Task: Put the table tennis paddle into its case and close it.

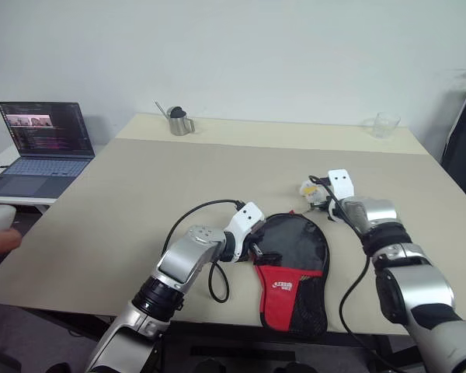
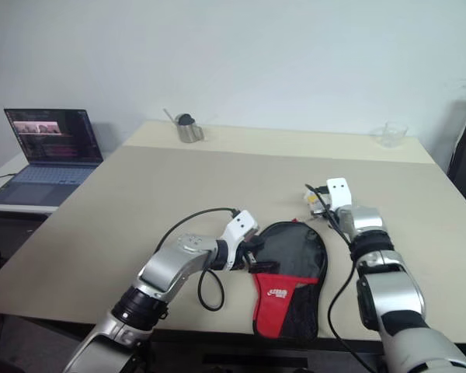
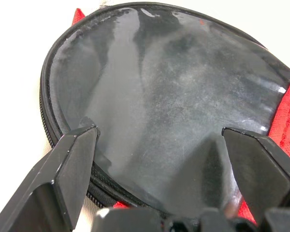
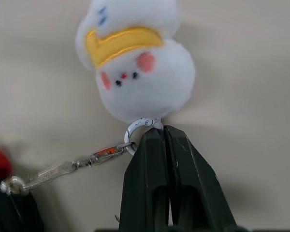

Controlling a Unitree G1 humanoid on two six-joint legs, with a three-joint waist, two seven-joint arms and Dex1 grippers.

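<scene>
Two grippers on this: my right gripper (image 4: pixel 166 133) is pinched shut on the ring of a white plush charm (image 4: pixel 135 63) chained to the case (image 1: pixel 295 272). Left fingers (image 3: pixel 72 159) spread wide over its round end, long axis running back toward me.

The case (image 1: pixel 293 268) is laid at the table's (image 1: pixel 140 194) near edge; a laptop (image 1: pixel 43 148) is placed far left.
</scene>
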